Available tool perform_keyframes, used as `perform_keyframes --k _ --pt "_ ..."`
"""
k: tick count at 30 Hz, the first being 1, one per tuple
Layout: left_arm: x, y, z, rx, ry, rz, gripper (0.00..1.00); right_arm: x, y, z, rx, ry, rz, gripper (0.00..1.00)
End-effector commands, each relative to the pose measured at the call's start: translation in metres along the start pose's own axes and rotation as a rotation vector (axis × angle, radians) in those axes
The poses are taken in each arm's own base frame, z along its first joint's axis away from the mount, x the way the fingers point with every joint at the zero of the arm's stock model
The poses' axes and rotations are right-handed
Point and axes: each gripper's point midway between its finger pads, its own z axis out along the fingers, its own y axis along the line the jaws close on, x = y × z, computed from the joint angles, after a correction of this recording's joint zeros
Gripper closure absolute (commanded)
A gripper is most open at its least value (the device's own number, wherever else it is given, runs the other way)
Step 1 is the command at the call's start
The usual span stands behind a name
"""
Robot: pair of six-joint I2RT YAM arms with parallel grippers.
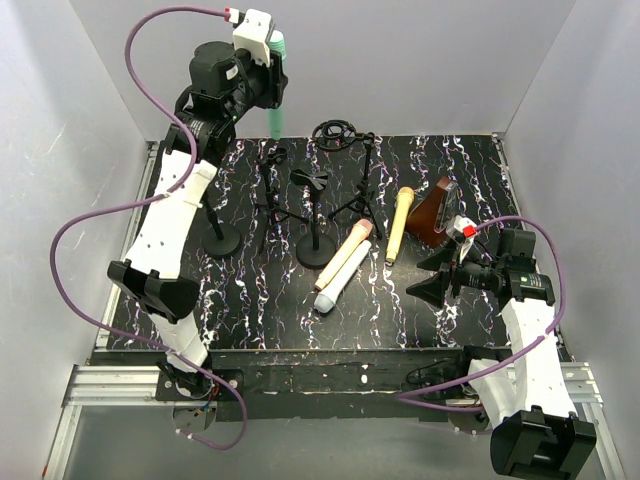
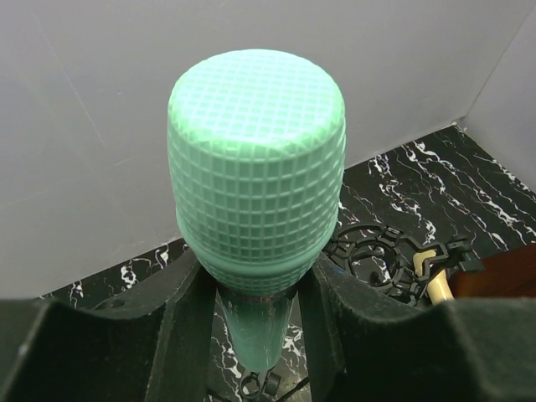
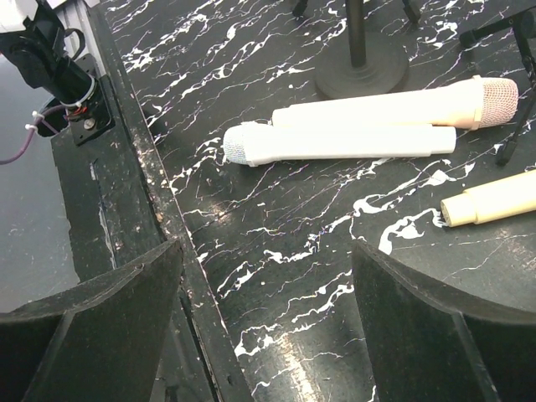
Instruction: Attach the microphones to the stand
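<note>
My left gripper (image 1: 268,80) is raised high at the back left, shut on the mint green microphone (image 1: 276,95), which hangs upright with its head on top. In the left wrist view the fingers (image 2: 180,335) clamp its body just under the gridded head (image 2: 255,167), and a small stand clip (image 2: 260,383) shows below its tail. The peach-pink microphone (image 1: 346,252), white microphone (image 1: 341,281) and yellow microphone (image 1: 399,225) lie on the mat. Several black stands (image 1: 315,215) are at mid-table. My right gripper (image 1: 432,275) is open and empty, low at the right, with the white microphone (image 3: 343,142) ahead of it.
A brown wedge-shaped object (image 1: 432,212) lies right of the yellow microphone. A round-based stand (image 1: 222,238) is at the left and a tripod with a ring-shaped mount (image 1: 338,134) at the back. White walls enclose the marbled mat (image 1: 250,300); its raised edge (image 3: 159,218) is near my right gripper.
</note>
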Motion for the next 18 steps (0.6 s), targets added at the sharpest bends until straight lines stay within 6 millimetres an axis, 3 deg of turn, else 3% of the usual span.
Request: perform_keyframes --k 1,18 --pt "0.002 -0.004 0.008 0.043 -0.016 -0.023 1.00 -0.005 0.000 0.000 -0.016 -0.023 -0.031 0.12" --pt "0.040 0.002 0.021 0.050 0.061 -0.032 1.00 -0.005 0.000 -0.002 -0.014 -0.029 -0.029 0.12"
